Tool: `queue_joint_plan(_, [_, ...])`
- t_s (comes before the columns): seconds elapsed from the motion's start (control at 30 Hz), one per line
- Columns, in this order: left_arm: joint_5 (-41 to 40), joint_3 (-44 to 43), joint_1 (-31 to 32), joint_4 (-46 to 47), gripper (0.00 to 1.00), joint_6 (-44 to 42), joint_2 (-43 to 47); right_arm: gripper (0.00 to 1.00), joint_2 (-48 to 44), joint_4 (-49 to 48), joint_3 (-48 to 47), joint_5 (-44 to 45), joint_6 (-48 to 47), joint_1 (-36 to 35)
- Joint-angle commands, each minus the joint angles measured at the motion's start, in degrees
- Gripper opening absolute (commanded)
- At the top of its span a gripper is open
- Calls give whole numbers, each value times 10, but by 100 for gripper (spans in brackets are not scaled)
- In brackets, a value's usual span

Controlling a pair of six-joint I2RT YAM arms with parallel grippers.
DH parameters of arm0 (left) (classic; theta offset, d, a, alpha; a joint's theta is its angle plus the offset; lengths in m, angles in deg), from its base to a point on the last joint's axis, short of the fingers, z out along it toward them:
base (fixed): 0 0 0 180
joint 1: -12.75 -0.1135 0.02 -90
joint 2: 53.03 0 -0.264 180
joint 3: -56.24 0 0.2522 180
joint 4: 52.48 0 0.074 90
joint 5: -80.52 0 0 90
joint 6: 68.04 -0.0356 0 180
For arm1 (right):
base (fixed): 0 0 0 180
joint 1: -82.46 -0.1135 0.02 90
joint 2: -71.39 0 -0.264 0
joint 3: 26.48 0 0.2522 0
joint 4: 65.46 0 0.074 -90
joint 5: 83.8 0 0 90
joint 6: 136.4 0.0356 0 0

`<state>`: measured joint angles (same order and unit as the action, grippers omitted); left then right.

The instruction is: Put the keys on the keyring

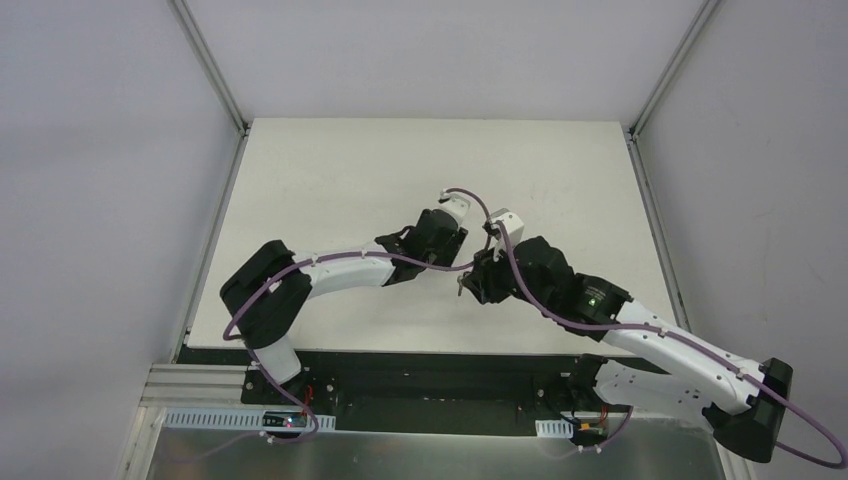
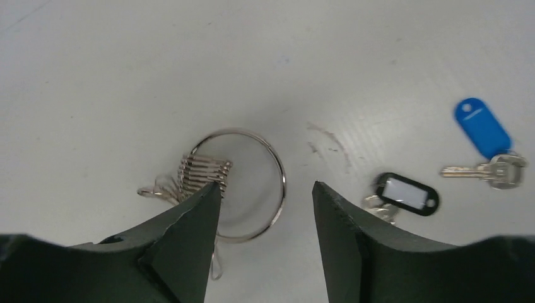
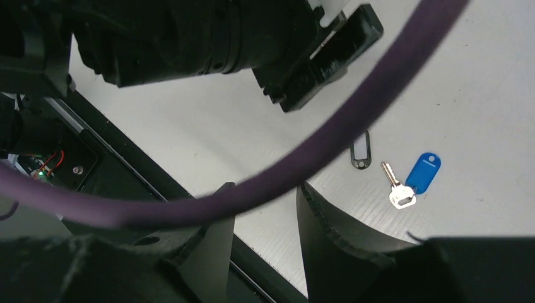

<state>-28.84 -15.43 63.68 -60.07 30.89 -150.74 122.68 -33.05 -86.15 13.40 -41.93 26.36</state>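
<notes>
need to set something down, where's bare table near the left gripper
Free: white table beyond the thin silver wire keyring, and the scuffed gap between it and the black-tagged metal key. Crowded: right side, where that key and the blue-tagged metal key lie close; the left gripper hangs over the keyring.

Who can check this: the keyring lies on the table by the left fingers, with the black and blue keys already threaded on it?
Wrong on one point: the left wrist view shows the keyring lying on the table by the left fingers, but the black key and blue key lie loose beside it, not threaded.
</notes>
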Motion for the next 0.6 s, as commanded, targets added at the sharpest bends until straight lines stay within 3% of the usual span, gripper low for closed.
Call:
queue_joint_plan(0.0, [18, -32, 26, -23, 62, -12, 34, 43, -19, -13, 1, 25, 4, -3])
queue_joint_plan(0.27, [-15, 20, 26, -22, 64, -6, 186, 45, -7, -5, -11, 44, 12, -2])
queue_joint_plan(0.57, [-83, 74, 26, -110, 67, 42, 339, 46, 107, -9, -69, 111, 47, -2])
